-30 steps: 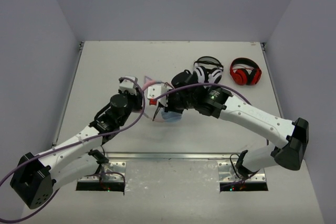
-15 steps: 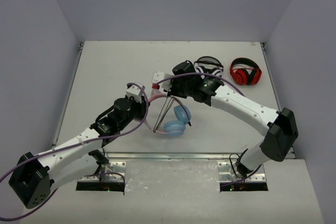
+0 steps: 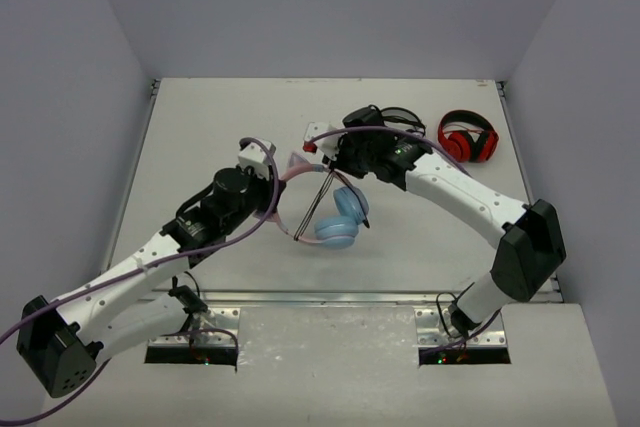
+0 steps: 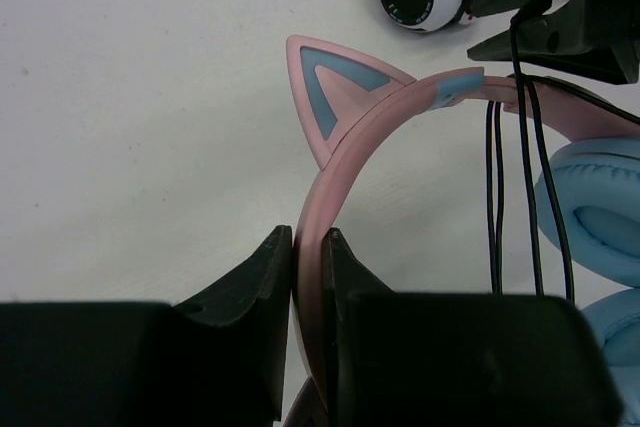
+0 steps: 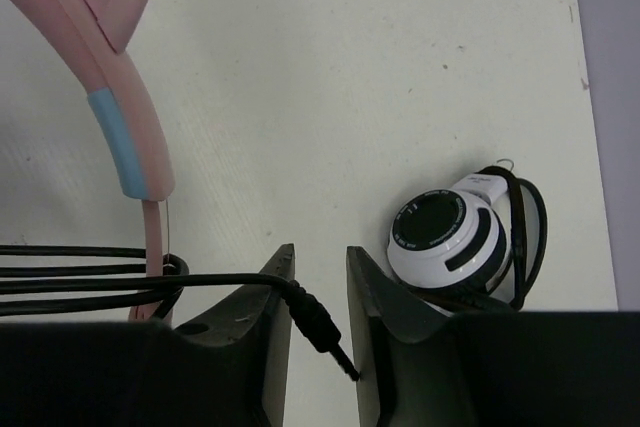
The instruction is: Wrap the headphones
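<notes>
Top view: the pink cat-ear headphones point(image 3: 345, 209) with light blue ear cups are mid-bench point(image 3: 200, 127), band toward far-left, cups toward near-right. The left end effector point(image 3: 278, 172) is at the band's left end, and the right end effector point(image 3: 322, 159) is just beyond the band.

Left wrist: the end effector is clamped tight on the pink band, which arcs away to the right. Thin black cable point(image 4: 497, 197) strands cross it.

Right wrist: the fingers are slightly apart with the cable's plug point(image 5: 322, 327) in the gap. Can't tell if it's actually gripped.
</notes>
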Robot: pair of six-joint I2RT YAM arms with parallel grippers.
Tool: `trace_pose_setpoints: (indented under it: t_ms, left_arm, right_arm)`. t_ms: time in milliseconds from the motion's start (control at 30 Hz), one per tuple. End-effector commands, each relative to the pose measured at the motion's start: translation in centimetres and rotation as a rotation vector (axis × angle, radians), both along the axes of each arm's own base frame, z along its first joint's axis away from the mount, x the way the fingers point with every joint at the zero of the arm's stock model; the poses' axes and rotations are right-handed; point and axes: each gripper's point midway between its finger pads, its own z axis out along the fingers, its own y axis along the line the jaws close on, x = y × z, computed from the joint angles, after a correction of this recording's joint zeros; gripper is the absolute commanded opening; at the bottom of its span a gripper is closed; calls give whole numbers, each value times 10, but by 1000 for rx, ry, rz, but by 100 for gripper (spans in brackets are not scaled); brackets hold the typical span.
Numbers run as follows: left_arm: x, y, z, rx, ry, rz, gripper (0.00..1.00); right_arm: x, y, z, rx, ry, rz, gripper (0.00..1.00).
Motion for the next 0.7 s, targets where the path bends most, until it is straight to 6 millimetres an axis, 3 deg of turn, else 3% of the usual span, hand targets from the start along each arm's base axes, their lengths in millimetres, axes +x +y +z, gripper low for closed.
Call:
trace_pose_setpoints:
  t_ms: [0, 300, 333, 567, 600, 667]
  left_arm:
    - [-4, -16, 46, -77, -88, -84, 0]
    - [12, -33, 86, -62, -181, -169, 0]
    - [15, -37, 93, -63, -188, -180, 0]
    - [22, -50, 113, -78, -199, -267, 0]
    - [25, -50, 110, -73, -186, -272, 0]
    - [30, -50, 109, -64, -179, -279, 0]
  right_arm:
    - [18, -6, 12, 70, -32, -49, 28]
    - [9, -21, 9, 269, 238, -111, 44]
    - [10, -26, 8, 288, 258, -127, 51]
    - [22, -54, 1, 395, 332, -275, 56]
    - [26, -60, 2, 408, 330, -309, 74]
    - [30, -67, 2, 429, 344, -357, 80]
